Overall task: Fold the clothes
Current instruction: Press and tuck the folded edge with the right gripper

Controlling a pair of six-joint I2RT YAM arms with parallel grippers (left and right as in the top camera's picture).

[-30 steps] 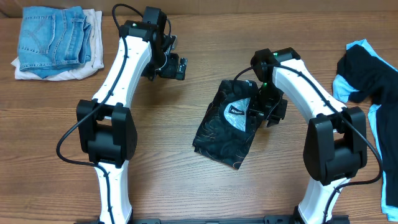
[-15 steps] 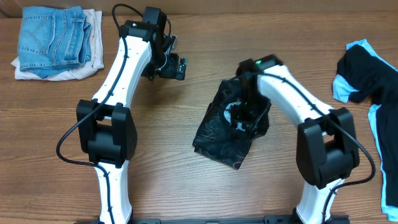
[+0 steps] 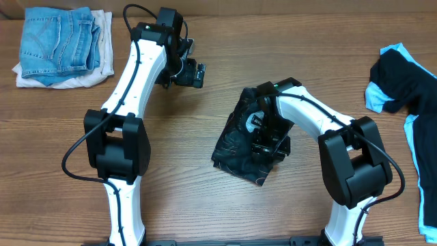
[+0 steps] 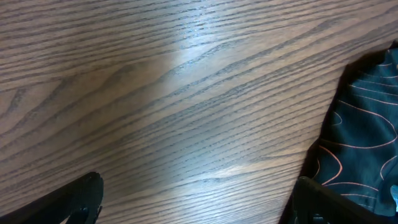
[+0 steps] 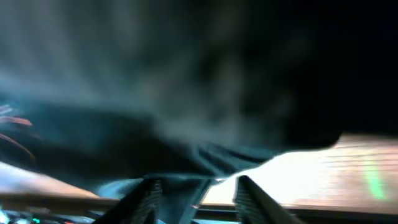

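Jersey: the black jersey point(image 3: 235, 150) lies bunched and slanted at the centre of the table point(image 3: 205, 205), a little right of the middle of the overhead frame, with its narrow end toward the top.
Jersey edges: the lower edge runs ragged from lower left to lower right. The left edge faces bare wood, and the right side is covered by the right arm.
Right gripper: the right gripper point(image 3: 268, 143) is down on the right half of the jersey.
Right jaws: in the blurred wrist view the fingers point(image 5: 151, 194) stand part open with dark cloth between them, so they appear to be still closing on a fold of the jersey.
Left gripper: the left gripper point(image 3: 194, 74) hangs over bare wood in the upper middle of the overhead frame, apart from the jersey's top end.
Left jaws: spread wide with nothing between them. The wrist view shows only wood grain there, with the jersey's edge at the far right.
Other garment: a black-and-blue garment point(image 3: 403, 82) lies crumpled at the right edge and runs out of the frame.
Stack: jeans point(image 3: 58, 37) lie on a pale cloth point(image 3: 95, 74) in the upper left corner.
Open room: bare wood runs between the stack and the left arm, between the two arms below the left gripper, and between the right arm and the black-and-blue garment.
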